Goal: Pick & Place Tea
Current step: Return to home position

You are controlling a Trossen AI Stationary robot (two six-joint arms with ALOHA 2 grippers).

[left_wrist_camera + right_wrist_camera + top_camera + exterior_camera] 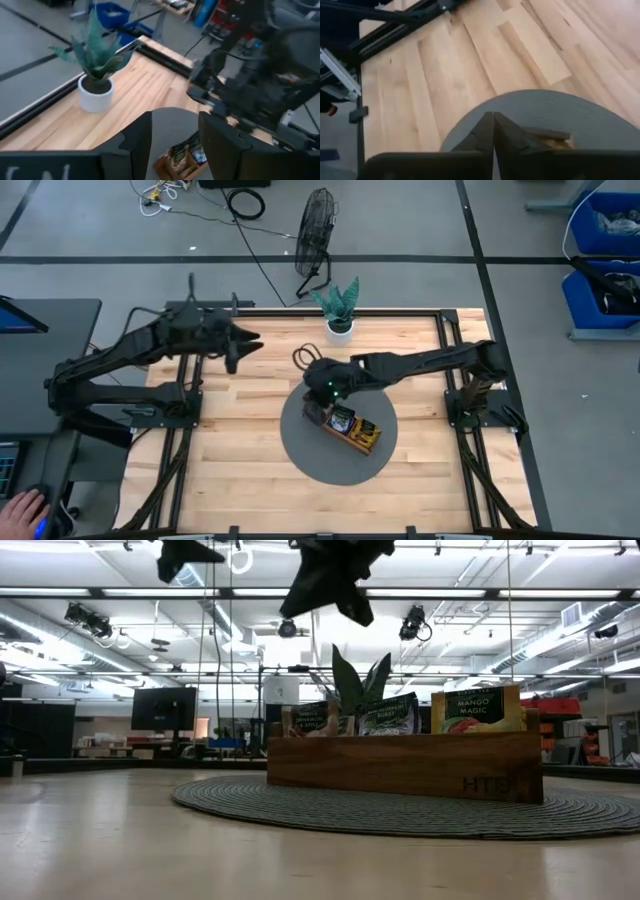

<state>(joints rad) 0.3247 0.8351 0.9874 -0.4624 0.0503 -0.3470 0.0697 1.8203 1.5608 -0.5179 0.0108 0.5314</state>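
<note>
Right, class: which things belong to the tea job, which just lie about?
Job: small flat tea sachets; long brown wooden tray; round grey mat; right gripper raised near tray; left gripper aside.
Lying about: green plant in white pot; black fan.

The right gripper (fingers pressed together) hangs over the grey mat

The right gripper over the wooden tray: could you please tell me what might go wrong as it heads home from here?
The right gripper, shut, hangs above one end of the wooden tray, whose tea sachets stick up past its wall; a dip on leaving might clip one. The potted plant stands just behind the mat, so a wide swing could brush its leaves. The left gripper, open, waits at the back left.
</note>
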